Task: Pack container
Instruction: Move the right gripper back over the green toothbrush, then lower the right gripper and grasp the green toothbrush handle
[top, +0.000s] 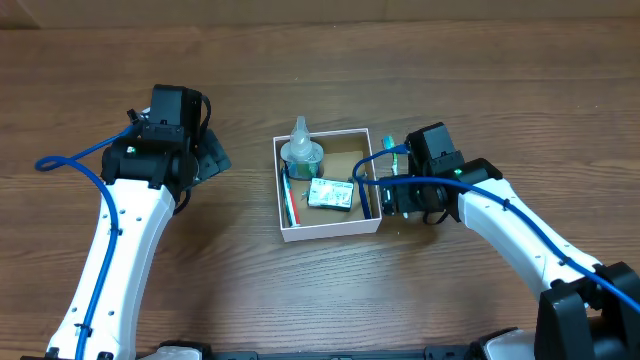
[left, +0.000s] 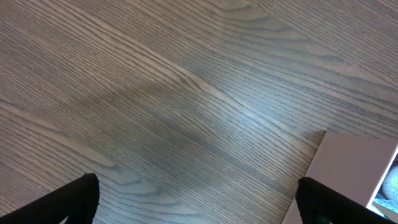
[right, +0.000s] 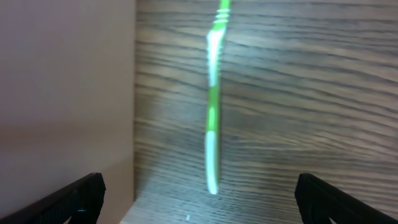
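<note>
The container (top: 329, 229) is a square box with white walls and a brown inside, at the table's middle. It holds a clear bottle with green liquid (top: 301, 152), a red toothbrush (top: 289, 205) and a small green-and-white packet (top: 331, 194). My right gripper (top: 398, 180) is open just outside the container's right wall. In the right wrist view a green-and-white toothbrush (right: 213, 118) lies on the table beside that wall (right: 68, 93), its near end ahead of the open jaws (right: 199, 193). My left gripper (top: 208, 156) is open and empty over bare wood (left: 199, 199), left of the container.
The table is brown wood grain. A corner of the container (left: 351, 168) shows at the right edge of the left wrist view. Blue cables run along both arms.
</note>
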